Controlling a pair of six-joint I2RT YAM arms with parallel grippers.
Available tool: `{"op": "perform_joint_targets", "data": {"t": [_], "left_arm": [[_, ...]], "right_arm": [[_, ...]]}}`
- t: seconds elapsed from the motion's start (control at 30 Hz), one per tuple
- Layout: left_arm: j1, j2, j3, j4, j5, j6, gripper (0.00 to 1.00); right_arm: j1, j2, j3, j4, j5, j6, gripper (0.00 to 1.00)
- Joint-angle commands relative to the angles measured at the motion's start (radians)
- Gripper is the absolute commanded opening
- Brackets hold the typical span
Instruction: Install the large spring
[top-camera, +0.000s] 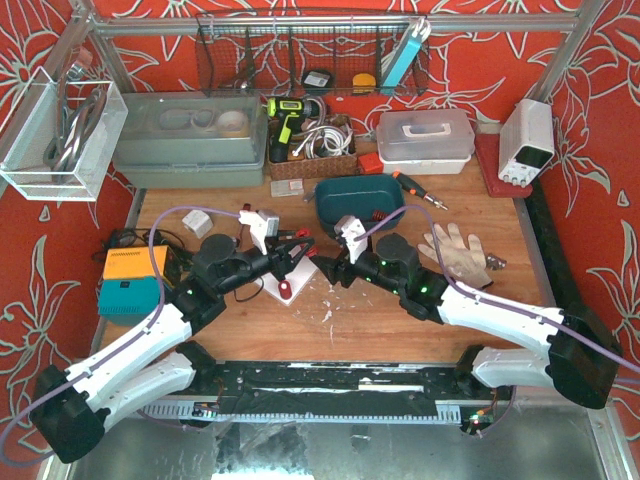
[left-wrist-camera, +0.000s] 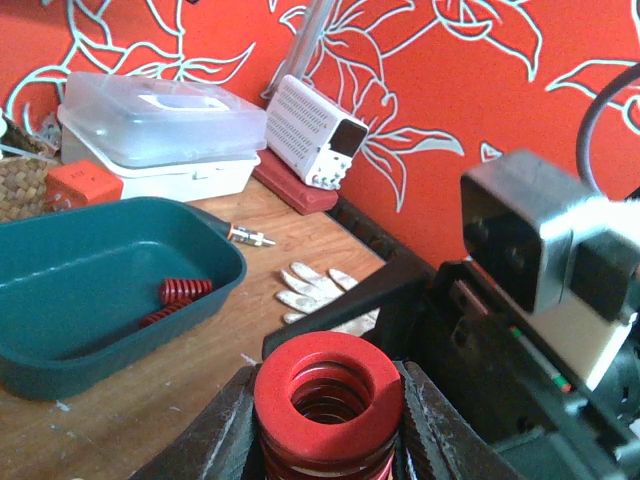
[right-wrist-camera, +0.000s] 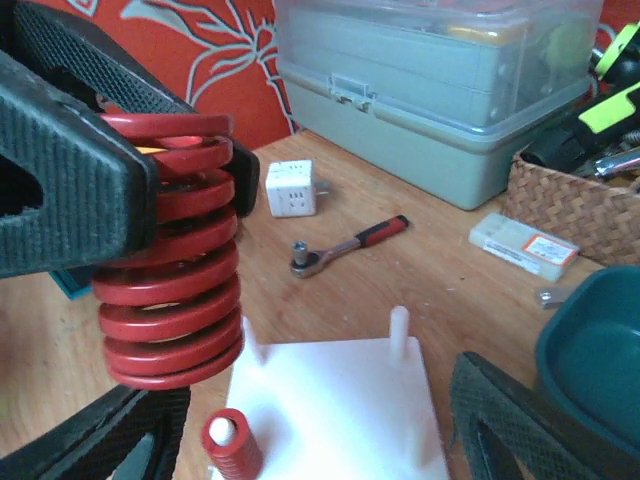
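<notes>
My left gripper (left-wrist-camera: 328, 420) is shut on the large red spring (left-wrist-camera: 328, 385), which stands upright between its fingers. In the right wrist view the spring (right-wrist-camera: 170, 270) hangs just above the left corner of the white peg plate (right-wrist-camera: 340, 400). A small red spring (right-wrist-camera: 232, 445) sits on one peg of the plate, and another white peg (right-wrist-camera: 399, 330) stands bare. My right gripper (right-wrist-camera: 320, 450) is open and empty, its fingers well above the table, near the large spring. In the top view both grippers meet over the plate (top-camera: 290, 285) at mid-table.
A teal tray (top-camera: 360, 200) behind the plate holds more red springs (left-wrist-camera: 185, 290). A white glove (top-camera: 455, 250) lies to the right. A ratchet (right-wrist-camera: 345, 245) and a white cube (right-wrist-camera: 290, 188) lie beyond the plate. Boxes and a basket line the back.
</notes>
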Motion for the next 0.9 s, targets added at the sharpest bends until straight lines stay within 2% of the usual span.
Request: {"op": "perform_joint_targets", "data": {"t": [0.0, 0.23, 0.47, 0.6, 0.73, 0.87], "left_arm": [[0.001, -0.009, -0.008, 0.087, 0.036, 0.016, 0.0], [-0.001, -0.005, -0.016, 0.102, 0.054, 0.019, 0.0], [-0.001, 0.004, -0.019, 0.063, 0.038, 0.028, 0.0], [-0.002, 0.014, -0.023, 0.053, 0.057, 0.015, 0.0], [-0.002, 0.014, -0.021, 0.021, 0.059, 0.014, 0.0], [-0.002, 0.004, 0.016, -0.094, 0.063, 0.04, 0.0]], "right_arm": [[0.007, 0.031, 0.009, 0.146, -0.052, 0.11, 0.73], [0.052, 0.093, 0.052, 0.153, -0.118, 0.02, 0.67], [0.08, 0.066, -0.002, 0.255, -0.033, -0.064, 0.64], [0.097, 0.07, -0.007, 0.273, -0.003, -0.121, 0.57], [0.108, 0.064, -0.019, 0.28, 0.011, -0.189, 0.37], [0.109, 0.024, -0.067, 0.284, 0.048, -0.296, 0.04]]}}
